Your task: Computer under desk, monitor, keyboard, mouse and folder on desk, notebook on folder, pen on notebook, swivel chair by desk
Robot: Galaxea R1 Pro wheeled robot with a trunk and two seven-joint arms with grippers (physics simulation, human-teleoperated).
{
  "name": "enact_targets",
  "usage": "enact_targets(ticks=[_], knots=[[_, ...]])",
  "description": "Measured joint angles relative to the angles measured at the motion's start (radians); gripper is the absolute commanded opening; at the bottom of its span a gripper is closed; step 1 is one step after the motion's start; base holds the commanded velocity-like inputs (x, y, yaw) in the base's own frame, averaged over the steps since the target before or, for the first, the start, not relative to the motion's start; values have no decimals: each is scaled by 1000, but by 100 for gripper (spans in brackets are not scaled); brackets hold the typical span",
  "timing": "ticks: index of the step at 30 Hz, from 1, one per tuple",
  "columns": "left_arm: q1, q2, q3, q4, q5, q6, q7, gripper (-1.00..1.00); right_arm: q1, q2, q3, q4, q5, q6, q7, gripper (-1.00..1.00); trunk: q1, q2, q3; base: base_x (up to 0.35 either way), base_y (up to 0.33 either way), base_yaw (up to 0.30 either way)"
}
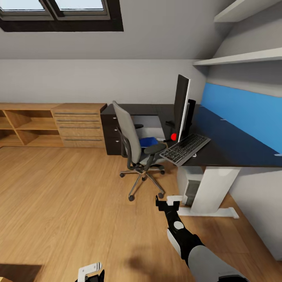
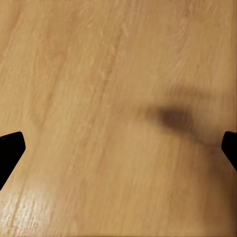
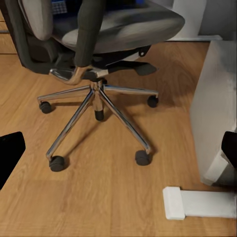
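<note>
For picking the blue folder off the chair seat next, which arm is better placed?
Probably the right. The right gripper is stretched toward the swivel chair, where the folder lies on the seat. The left gripper hangs low, well back from it, over bare floor.

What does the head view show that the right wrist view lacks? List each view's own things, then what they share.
Head view alone: the monitor and keyboard on the desk, the blue folder on the chair seat, the wooden dresser.
Right wrist view alone: all five chair casters close up, such as this caster.
Both: the swivel chair, the white desk foot, the wood floor.
</note>
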Motion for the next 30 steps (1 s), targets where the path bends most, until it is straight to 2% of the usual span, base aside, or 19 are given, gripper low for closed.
enact_targets(ticks=[8,17,22,30], knots=[[0,0,1,0,1,0,-1,100,0,0,0,-1,0,-39,-48,100,0,0,0,41,-11,0],[0,0,1,0,2,-1,-1,100,0,0,0,0,-3,-128,-136,100,0,0,0,116,-1,0],[0,-2,0,-1,3,-1,0,100,0,0,1,0,-3,-139,-150,100,0,0,0,13,0,0],[0,-6,-3,0,2,-1,1,100,0,0,1,0,-2,-141,-153,100,31,-56,-25,2,0,0]])
